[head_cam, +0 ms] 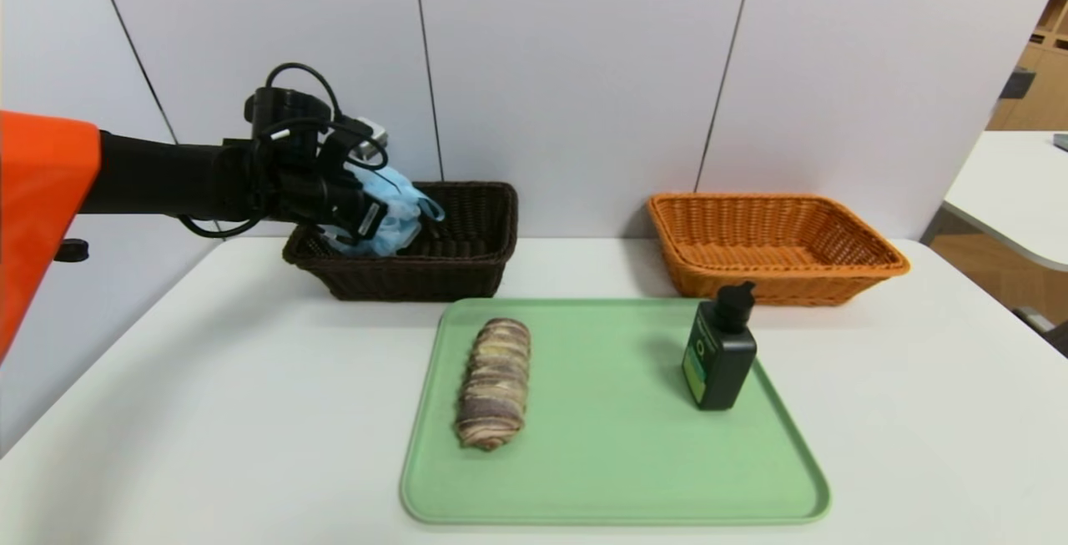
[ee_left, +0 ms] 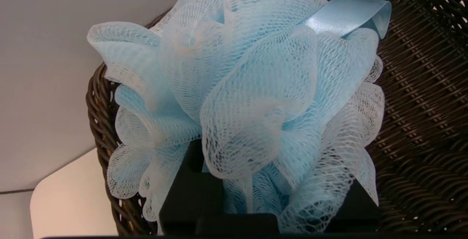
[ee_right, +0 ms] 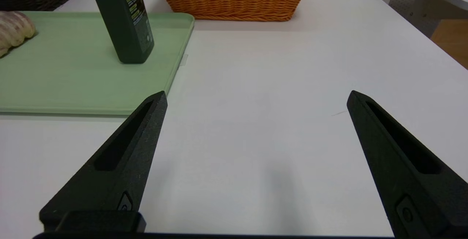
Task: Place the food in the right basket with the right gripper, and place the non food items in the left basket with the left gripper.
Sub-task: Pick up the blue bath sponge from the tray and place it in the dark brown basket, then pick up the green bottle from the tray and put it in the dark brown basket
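Note:
My left gripper [head_cam: 367, 219] is shut on the light-blue mesh bath pouf [head_cam: 394, 209], holding it over the left end of the dark brown left basket [head_cam: 434, 276]. In the left wrist view the pouf [ee_left: 256, 85] fills the space between the black fingers [ee_left: 190, 195], with the basket's weave [ee_left: 420, 103] behind it. The marbled bread roll [head_cam: 494, 382] lies on the green tray [head_cam: 617, 453]. The black pump bottle [head_cam: 719, 353] stands upright at the tray's right side. The orange right basket [head_cam: 751, 286] is empty. My right gripper [ee_right: 256, 94] hangs open over bare table, right of the tray.
The white table [head_cam: 209, 403] carries both baskets along its back edge, near the wall. In the right wrist view the bottle [ee_right: 126, 23], roll [ee_right: 12, 30], tray [ee_right: 73, 78] and orange basket [ee_right: 234, 1] lie ahead. Another white table [head_cam: 1018, 186] stands at the far right.

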